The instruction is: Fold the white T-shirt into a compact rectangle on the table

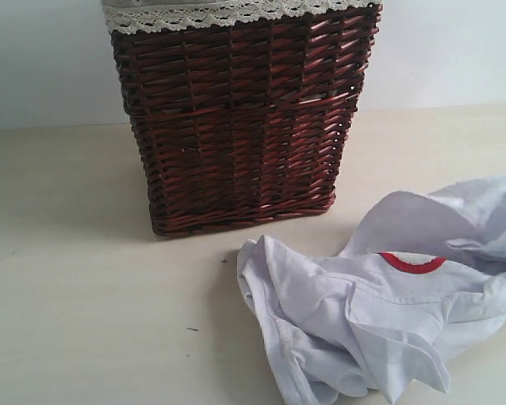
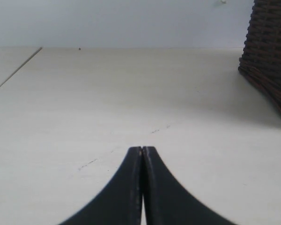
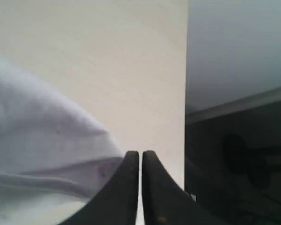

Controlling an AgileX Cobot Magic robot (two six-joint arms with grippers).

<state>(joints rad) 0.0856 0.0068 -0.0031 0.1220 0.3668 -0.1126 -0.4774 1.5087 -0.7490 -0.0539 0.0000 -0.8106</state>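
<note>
The white T-shirt is lying crumpled on the tabletop at the basket's four o'clock, while the left gripper and right gripper are holding fingers clenched.

No readable text — none anywhere

T-shirt: soft white cloth | table: matt pale wood | basket: glossy wicker
</note>
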